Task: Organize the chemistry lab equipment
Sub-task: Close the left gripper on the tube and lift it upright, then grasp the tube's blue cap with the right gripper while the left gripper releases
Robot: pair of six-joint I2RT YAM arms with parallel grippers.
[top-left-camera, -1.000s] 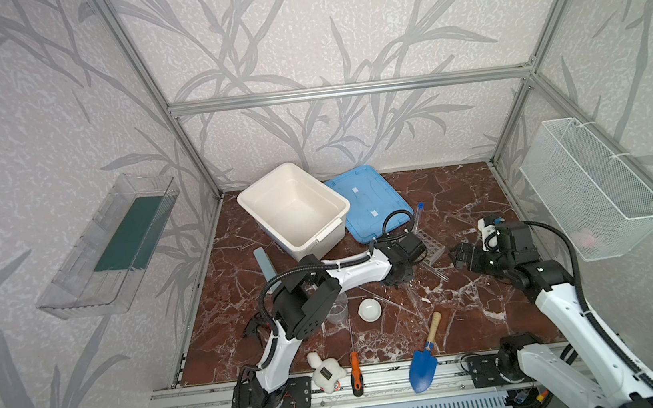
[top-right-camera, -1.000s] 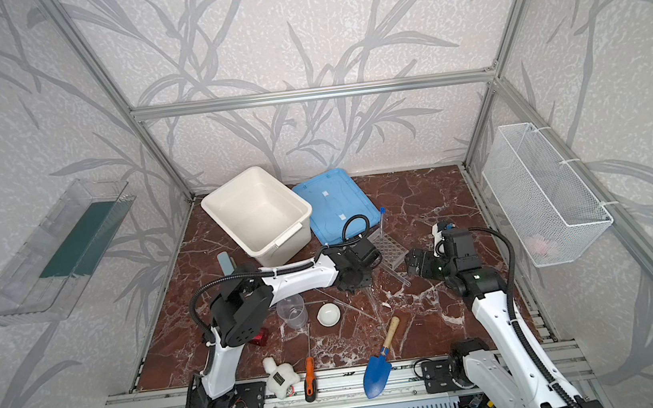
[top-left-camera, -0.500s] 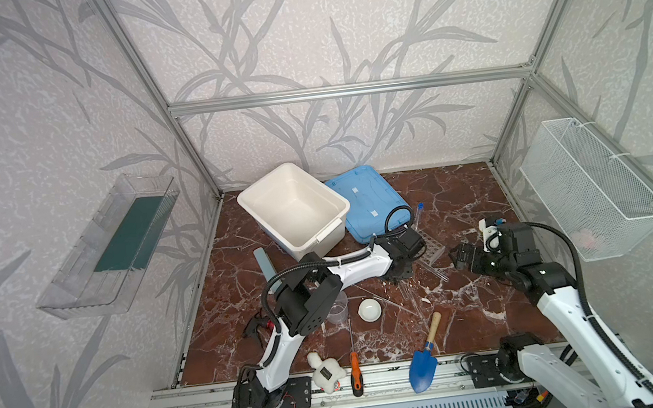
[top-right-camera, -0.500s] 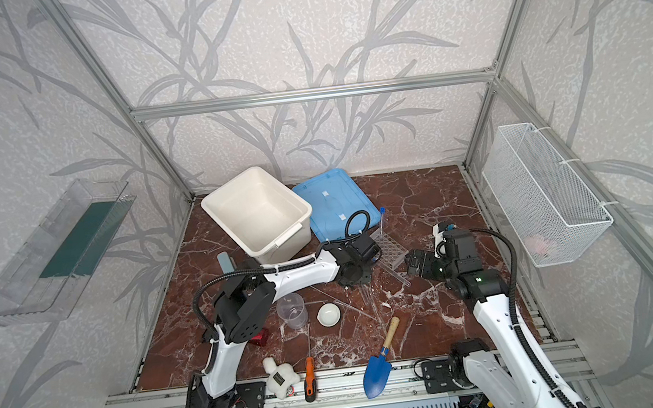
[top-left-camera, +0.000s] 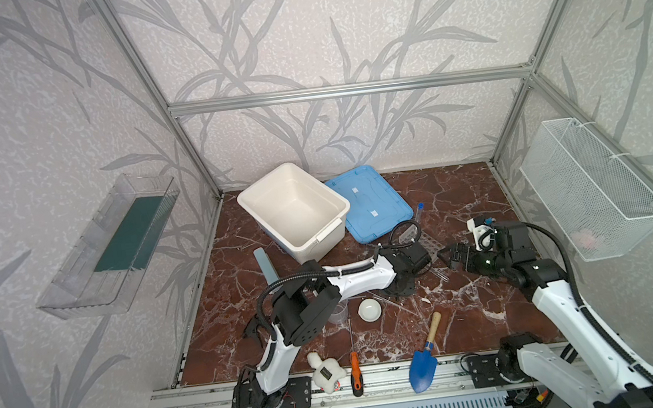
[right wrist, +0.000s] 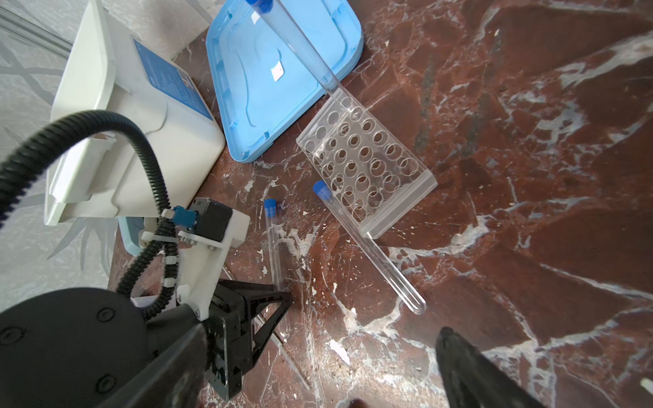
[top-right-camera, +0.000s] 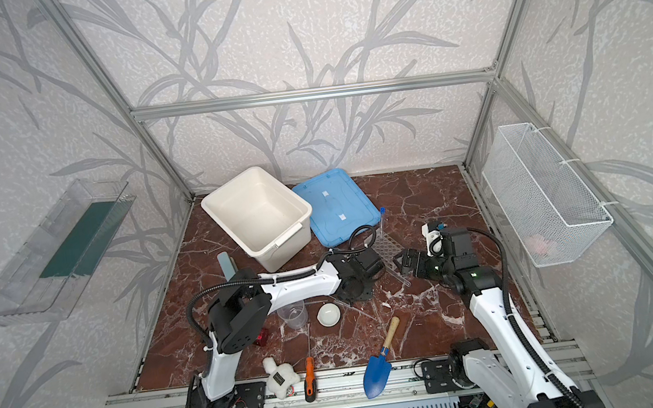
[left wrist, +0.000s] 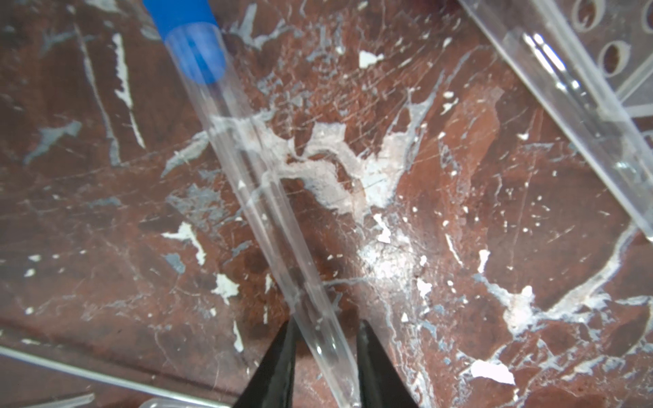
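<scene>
Here the left gripper [left wrist: 325, 341] is closing to hold one long clear test tube with a blue cap [left wrist: 261, 197] by its round end.

The tube lies flat on the red-brown marble table [left wrist: 494, 212], and the two black fingers [left wrist: 279, 364] stand at its sides. Its long side runs straight away from the gripper, and the blue cap points to the blue lid. A second blue-capped tube [right wrist: 374, 247] lies flat along the side of the clear plastic rack with round holes [right wrist: 367, 155], round end toward the right gripper [right wrist: 323, 332]. A third blue-capped tube [right wrist: 304, 49] leans in a far corner hole, cap up. The right gripper hangs near, fingers wide apart, holding nothing.
</scene>
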